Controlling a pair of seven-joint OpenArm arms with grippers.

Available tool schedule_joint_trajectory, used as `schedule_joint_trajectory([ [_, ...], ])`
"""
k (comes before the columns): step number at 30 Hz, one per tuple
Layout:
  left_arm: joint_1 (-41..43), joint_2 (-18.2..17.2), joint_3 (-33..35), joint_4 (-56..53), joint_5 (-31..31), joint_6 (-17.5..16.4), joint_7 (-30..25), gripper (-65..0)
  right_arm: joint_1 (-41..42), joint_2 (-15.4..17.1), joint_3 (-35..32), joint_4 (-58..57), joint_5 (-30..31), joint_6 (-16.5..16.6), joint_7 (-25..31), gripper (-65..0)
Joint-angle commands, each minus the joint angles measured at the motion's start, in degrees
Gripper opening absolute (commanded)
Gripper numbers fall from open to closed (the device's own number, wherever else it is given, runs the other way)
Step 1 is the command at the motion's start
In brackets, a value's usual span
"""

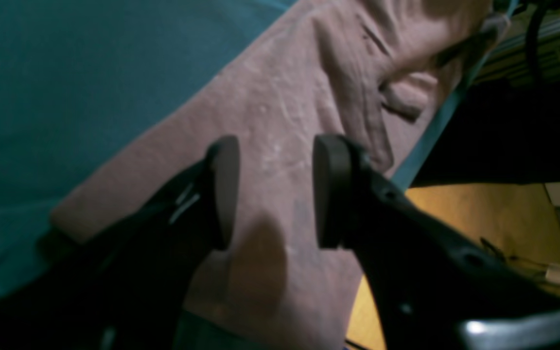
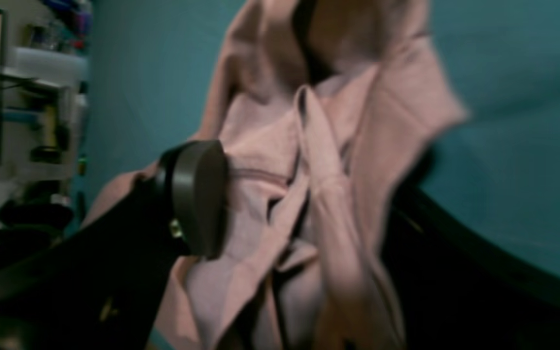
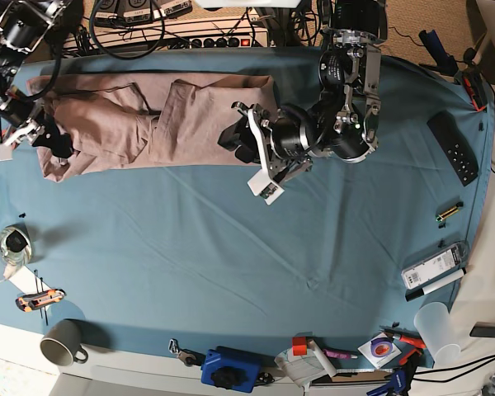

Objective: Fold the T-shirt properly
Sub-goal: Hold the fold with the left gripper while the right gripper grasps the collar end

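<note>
The mauve T-shirt (image 3: 148,115) lies wrinkled and partly folded at the table's far left, on the teal cloth (image 3: 231,264). My left gripper (image 3: 233,136) is open over the shirt's right end; in the left wrist view (image 1: 277,194) its pads hang apart just above flat pink cloth (image 1: 280,112), holding nothing. My right gripper (image 3: 35,140) is at the shirt's left end. In the right wrist view (image 2: 304,209) its jaws stand wide apart with bunched shirt cloth (image 2: 319,160) between them; the cloth covers the right finger.
A grey mug (image 3: 62,351), a utility knife (image 3: 40,299) and a tape roll (image 3: 12,243) sit at front left. A black remote (image 3: 454,148), a white device (image 3: 433,268) and a plastic cup (image 3: 436,318) lie right. Cables and a power strip (image 3: 214,40) line the back edge.
</note>
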Motion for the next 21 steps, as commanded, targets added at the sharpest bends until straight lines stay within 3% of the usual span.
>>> schedule_joint_trajectory([
  [1, -0.8, 0.5, 0.0, 1.2, -1.4, -0.3, -1.1, -41.6, -1.1, -0.1, -0.6, -0.4, -6.0, -1.2, -5.0, -27.7],
  [6, -0.8, 0.5, 0.0, 1.2, -1.4, -0.2, -1.5, -41.6, -3.1, -0.2, -0.6, -0.4, -6.0, -1.2, -5.0, -28.9],
  [10, -0.8, 0.5, 0.0, 1.2, -1.4, -0.2, -1.7, -41.6, -3.2, -0.2, -0.6, -0.4, -6.0, -1.2, -5.0, -50.6],
  [13, -0.8, 0.5, 0.0, 1.2, -1.4, -0.2, -1.7, -41.6, -3.2, -0.2, -0.6, -0.3, -6.0, -1.2, -5.0, -63.4],
  [21, -0.8, 0.5, 0.0, 1.2, -3.0, -0.2, -1.6, -41.7, -3.0, 2.6, -0.5, -0.1, -8.3, -1.2, -5.0, -65.0],
])
